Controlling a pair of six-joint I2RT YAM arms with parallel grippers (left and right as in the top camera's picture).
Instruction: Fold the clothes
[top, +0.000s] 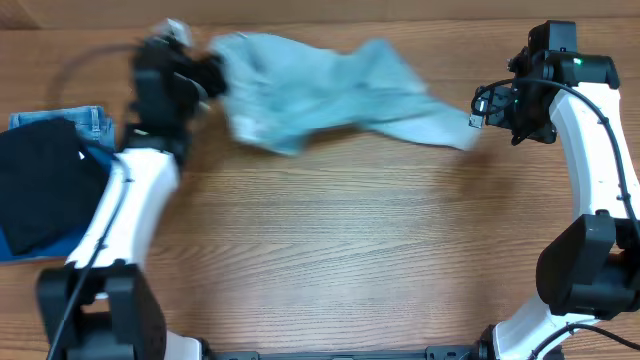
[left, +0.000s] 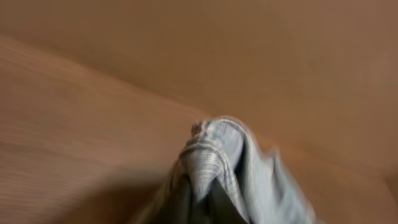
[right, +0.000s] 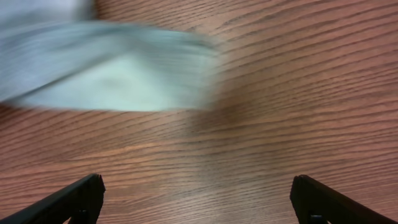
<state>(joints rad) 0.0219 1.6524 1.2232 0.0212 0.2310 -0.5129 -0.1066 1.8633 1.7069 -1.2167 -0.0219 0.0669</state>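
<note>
The pale light-blue denim shorts (top: 320, 92) swing stretched and blurred in the air above the far middle of the table. My left gripper (top: 205, 75) is shut on their left end; in the left wrist view a bunched fold of the shorts (left: 214, 165) rises from between the jaws. My right gripper (top: 490, 103) is open and empty just right of the shorts' right end. In the right wrist view its two fingers (right: 198, 198) are spread wide above bare wood, with the shorts (right: 106, 71) blurred ahead of them.
A black garment (top: 40, 180) lies on darker blue folded jeans (top: 85, 125) at the left edge of the wooden table (top: 350, 240).
</note>
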